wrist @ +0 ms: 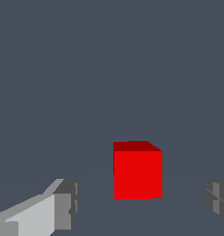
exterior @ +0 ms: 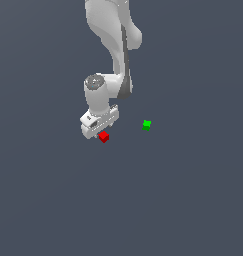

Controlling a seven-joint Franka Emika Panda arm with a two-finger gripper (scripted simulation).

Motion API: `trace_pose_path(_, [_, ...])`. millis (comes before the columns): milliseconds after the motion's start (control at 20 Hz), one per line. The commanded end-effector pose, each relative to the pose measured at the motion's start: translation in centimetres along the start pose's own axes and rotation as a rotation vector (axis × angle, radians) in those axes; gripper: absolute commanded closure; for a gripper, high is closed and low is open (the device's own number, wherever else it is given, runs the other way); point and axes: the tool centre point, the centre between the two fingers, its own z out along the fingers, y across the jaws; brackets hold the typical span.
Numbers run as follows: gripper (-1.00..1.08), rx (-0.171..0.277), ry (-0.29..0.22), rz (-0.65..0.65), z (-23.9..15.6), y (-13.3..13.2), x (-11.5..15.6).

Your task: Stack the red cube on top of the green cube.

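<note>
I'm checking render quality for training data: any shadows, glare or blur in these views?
Exterior view: sharp, flat lighting, no cast shadows under the red cube or green cube. Wrist view: no blur or glare; red cube's side face renders darker; gripper fingers crisp.

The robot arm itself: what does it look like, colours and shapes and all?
The arm is smooth, rounded and white, with a dark grey strip down one side and a grey round cap at a joint. It ends in a blocky white gripper. In the wrist view its two fingers are grey and angular. No cables or markings show.
</note>
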Motion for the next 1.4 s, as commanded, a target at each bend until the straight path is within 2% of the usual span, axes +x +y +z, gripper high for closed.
trace_pose_path(0, [-0.92,-0.001,0.001,-0.012,0.1,0.2,-0.1])
trace_pose_path(450, [-0.92,-0.001,0.001,-0.013,0.4,0.2,-0.2])
trace_pose_path(950, [-0.92,-0.001,0.001,-0.013,4.2,0.2,-0.2])
trace_pose_path(1250, [-0.92,-0.001,0.001,-0.013,5.2,0.2,-0.1])
trace_pose_path(1300, [1.08,-0.001,0.001,-0.013,5.2,0.2,-0.1])
trace_pose_path(1350, [1.08,-0.001,0.001,-0.013,5.2,0.2,-0.1])
